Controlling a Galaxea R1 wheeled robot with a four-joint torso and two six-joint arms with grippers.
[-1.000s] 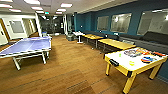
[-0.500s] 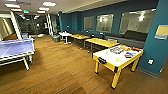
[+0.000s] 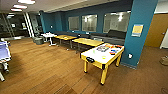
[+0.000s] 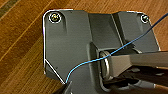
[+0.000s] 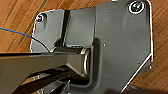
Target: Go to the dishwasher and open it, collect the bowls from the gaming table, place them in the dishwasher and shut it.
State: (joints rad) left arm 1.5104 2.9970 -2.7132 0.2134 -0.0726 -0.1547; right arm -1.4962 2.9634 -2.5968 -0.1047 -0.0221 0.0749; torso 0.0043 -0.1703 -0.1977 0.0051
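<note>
As robot turned right, yellow table (image 3: 101, 55) slid toward centre and blue table (image 3: 4, 51) went to frame edge; dishwasher unseen, grippers' state can't tell, wood floor (image 3: 45, 72) underneath.

No words or numbers can be read anywhere. A yellow sign (image 3: 137, 30) hangs on the teal pillar (image 3: 141, 15), but its print is too blurry to read. The yellow game surface (image 3: 100, 56) has a dark patch on its near end w/ a pale mark, maybe a logo, can't read it. Bright shapes lie on top of it, no letters show. The wrist views show wood floor (image 4: 20, 37) and dark robot parts, no labels there.
</note>
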